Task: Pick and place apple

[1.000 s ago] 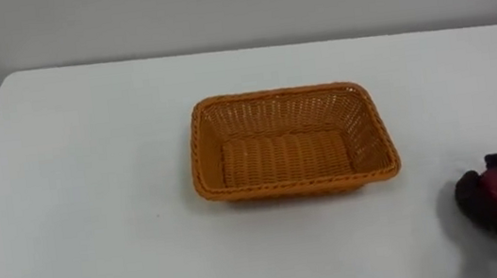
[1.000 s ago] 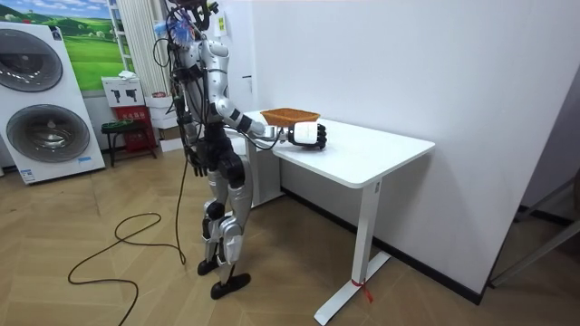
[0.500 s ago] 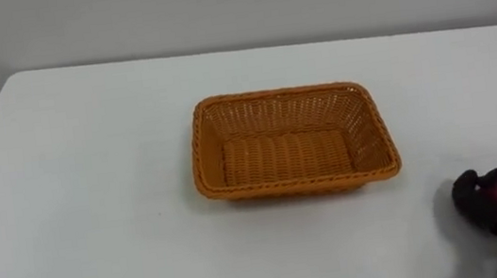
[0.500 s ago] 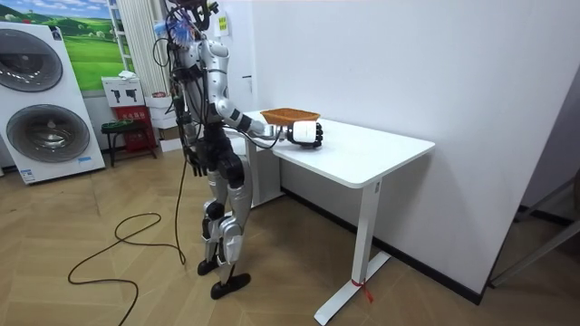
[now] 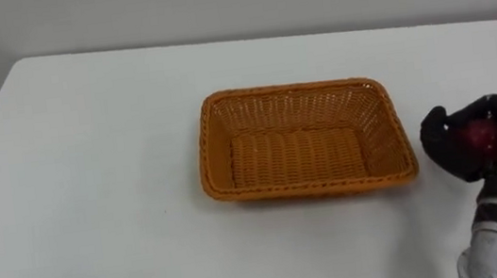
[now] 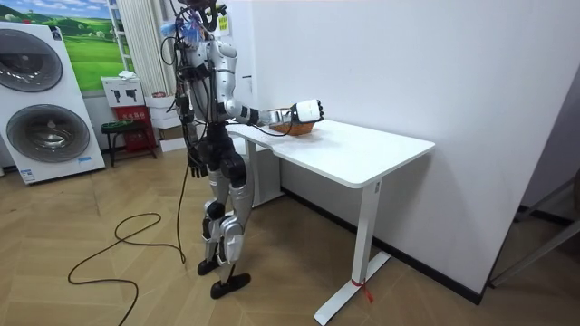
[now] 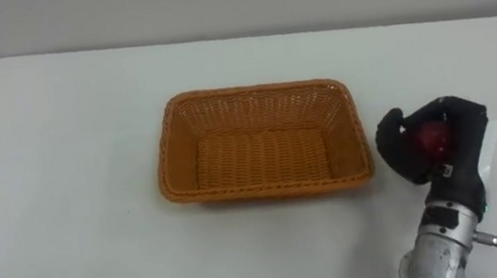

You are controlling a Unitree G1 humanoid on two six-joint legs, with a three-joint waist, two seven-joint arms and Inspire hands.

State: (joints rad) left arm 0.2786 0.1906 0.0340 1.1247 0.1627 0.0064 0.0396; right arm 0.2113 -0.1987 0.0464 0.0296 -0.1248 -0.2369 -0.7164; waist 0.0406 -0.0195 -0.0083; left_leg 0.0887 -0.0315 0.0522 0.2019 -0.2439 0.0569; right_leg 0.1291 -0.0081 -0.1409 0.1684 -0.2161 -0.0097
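Observation:
A red apple [image 5: 478,136] [image 7: 432,140] sits in my right hand [image 5: 475,142] [image 7: 432,146], whose dark fingers are curled round it. The hand is raised above the white table [image 5: 92,177], just right of the orange wicker basket [image 5: 305,139] [image 7: 261,140] and level with its right rim. The basket is rectangular and has nothing in it. In the room view my right hand [image 6: 306,110] is lifted over the table beside the basket [image 6: 292,126], and my left hand [image 6: 195,168] hangs at my side.
I stand at the table's end nearest the room view's left. A white wall runs behind the table [image 6: 362,154]. Washing machines [image 6: 45,100] and a small stool stand far off at the room view's left.
My right hand has risen from the table and moved toward the basket with the apple in it. The eye views have shifted a little.

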